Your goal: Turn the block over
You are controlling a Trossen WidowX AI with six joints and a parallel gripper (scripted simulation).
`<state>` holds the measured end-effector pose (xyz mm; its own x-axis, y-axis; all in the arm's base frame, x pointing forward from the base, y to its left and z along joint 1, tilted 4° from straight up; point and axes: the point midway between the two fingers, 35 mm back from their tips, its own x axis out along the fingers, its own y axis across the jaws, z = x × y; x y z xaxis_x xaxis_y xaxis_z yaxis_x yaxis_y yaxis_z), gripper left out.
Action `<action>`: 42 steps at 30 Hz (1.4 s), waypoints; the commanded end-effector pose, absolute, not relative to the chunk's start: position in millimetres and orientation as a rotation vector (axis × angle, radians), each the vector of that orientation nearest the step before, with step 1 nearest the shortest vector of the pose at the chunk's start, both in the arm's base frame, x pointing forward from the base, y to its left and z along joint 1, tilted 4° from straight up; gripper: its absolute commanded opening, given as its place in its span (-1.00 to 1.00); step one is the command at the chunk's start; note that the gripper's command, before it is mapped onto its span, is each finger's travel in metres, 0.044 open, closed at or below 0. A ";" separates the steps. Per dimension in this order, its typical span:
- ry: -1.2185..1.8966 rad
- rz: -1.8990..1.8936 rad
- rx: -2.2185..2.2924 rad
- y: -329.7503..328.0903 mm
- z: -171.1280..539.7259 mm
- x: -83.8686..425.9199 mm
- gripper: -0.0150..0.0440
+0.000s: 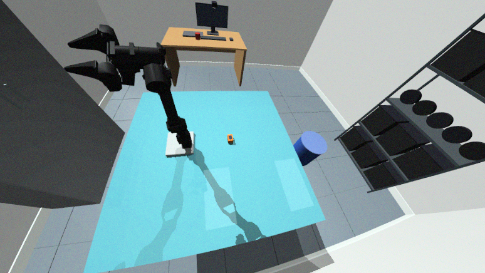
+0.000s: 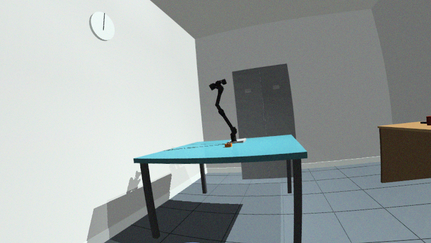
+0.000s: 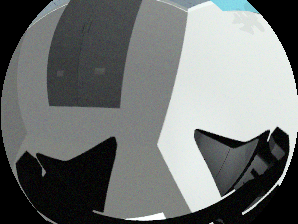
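1. Turquoise table [image 1: 254,111] [image 2: 259,150] [image 3: 239,4] bears everything in play
2. Black WidowX arm [image 1: 168,103] [image 2: 226,117] stands raised; the approach seems pending
3. Gripper [image 1: 67,56] [image 2: 218,84] [image 3: 156,137], wide open, must descend, grasp, then roll
4. Orange block [image 1: 230,140] [image 2: 228,145] rests right of the arm's base in the top view, dark mark upward
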<state>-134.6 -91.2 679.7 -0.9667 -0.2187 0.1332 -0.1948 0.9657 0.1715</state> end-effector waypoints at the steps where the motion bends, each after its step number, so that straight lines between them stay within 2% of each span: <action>1: -2.965 -0.223 0.309 -90.1 679.9 -135.0 0.95; 2: -2.968 -0.185 0.295 -86.8 680.4 -136.2 1.00; 9: -2.872 0.370 0.102 -13.6 695.4 -145.4 1.00; 20: -2.393 1.039 -0.223 129.2 697.4 -113.0 1.00; 30: -1.862 1.326 -0.386 226.4 675.3 -44.5 1.00; 42: -1.318 1.399 -0.488 287.3 631.9 48.4 1.00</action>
